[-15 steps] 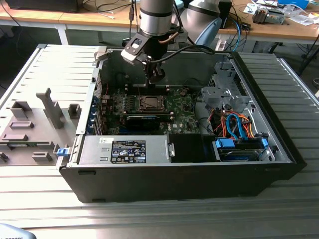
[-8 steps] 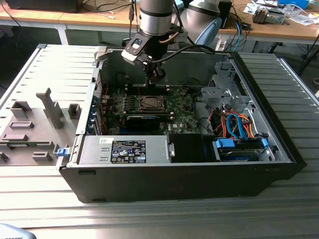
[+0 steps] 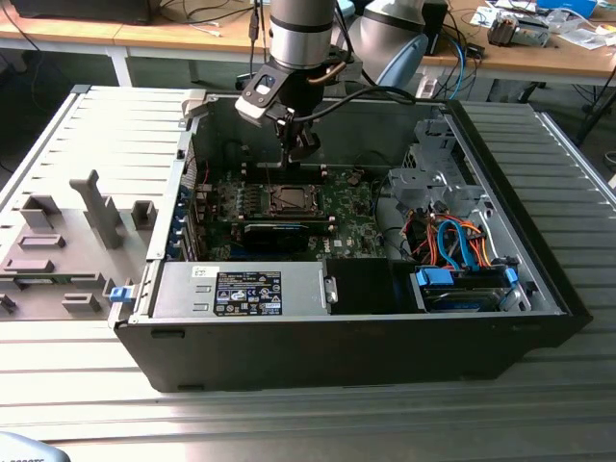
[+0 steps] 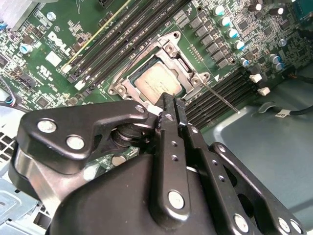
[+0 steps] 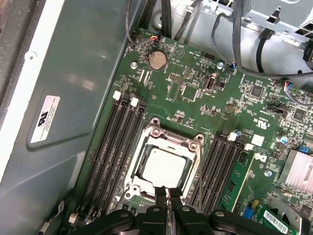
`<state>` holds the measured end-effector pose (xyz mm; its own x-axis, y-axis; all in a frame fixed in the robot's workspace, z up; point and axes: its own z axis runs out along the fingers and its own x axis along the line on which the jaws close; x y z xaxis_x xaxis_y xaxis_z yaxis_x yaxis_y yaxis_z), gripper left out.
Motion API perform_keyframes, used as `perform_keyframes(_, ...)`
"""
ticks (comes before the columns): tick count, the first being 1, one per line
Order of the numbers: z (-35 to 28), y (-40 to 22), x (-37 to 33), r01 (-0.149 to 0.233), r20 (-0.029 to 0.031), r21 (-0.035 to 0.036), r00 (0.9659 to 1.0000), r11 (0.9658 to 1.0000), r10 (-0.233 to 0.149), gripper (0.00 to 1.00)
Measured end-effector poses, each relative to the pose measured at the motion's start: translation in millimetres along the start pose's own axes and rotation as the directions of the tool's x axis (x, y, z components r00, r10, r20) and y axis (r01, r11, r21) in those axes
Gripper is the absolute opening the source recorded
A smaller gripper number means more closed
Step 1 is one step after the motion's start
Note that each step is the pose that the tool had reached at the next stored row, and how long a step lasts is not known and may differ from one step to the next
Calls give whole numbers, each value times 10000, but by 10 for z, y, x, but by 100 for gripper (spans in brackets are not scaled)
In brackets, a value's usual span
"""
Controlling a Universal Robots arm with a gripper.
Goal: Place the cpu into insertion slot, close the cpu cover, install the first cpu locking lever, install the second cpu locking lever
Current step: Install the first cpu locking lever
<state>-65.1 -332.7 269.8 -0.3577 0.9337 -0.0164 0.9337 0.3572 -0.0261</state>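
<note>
The cpu (image 5: 164, 166) lies flat in the insertion slot (image 5: 139, 147) on the green motherboard (image 5: 195, 93), its silvery top showing. The cpu cover (image 5: 172, 139) lies down around it as a silver frame. In the second wrist view the cpu (image 4: 156, 84) shows through the cover's window, and a thin locking lever (image 4: 222, 100) runs out from the socket's corner. My gripper (image 5: 167, 193) hangs just above the socket's edge, fingers nearly shut and most likely holding something. In the exterior view the gripper (image 3: 300, 154) hovers inside the open case over the socket (image 3: 286, 199).
Black memory slots (image 5: 112, 147) flank the socket on both sides. A drive cage with orange and blue cables (image 3: 452, 241) fills the case at the exterior view's right, and a power supply (image 3: 241, 289) sits at the front. Grey fixtures (image 3: 67, 241) stand outside on the left.
</note>
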Motion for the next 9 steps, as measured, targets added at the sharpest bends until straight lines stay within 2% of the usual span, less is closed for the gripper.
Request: perform_keyframes(9, 0, 0, 0, 187, 5, -3, 9998, 9998, -187, 16)
